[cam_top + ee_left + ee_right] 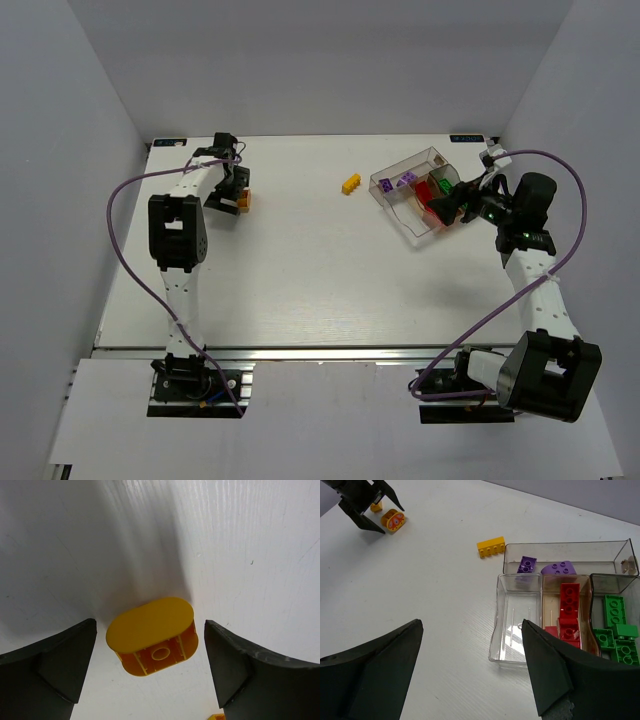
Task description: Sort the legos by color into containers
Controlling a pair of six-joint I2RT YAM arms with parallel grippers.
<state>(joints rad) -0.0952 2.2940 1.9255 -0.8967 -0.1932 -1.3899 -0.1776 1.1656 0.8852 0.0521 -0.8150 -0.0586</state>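
Observation:
My left gripper [236, 192] is open and low over the table at the far left. Its fingers [60, 655] stand either side of an orange rounded lego [152, 635] lying on its side, with gaps on both sides. A yellow lego [351, 183] lies alone on the table, left of the clear box [395, 208]. My right gripper [472, 627] is open and empty, hovering by the box's wavy side [496, 630]. The box holds purple legos [526, 564], red legos [569, 605] and green legos [615, 630] in separate compartments. The compartment nearest the wavy side [517, 605] has nothing in it.
A second small orange piece [376, 506] lies beside the left gripper [367, 502]; its edge shows in the left wrist view [217, 717]. White walls close the table at the back and on both sides. Purple cables loop from both arms.

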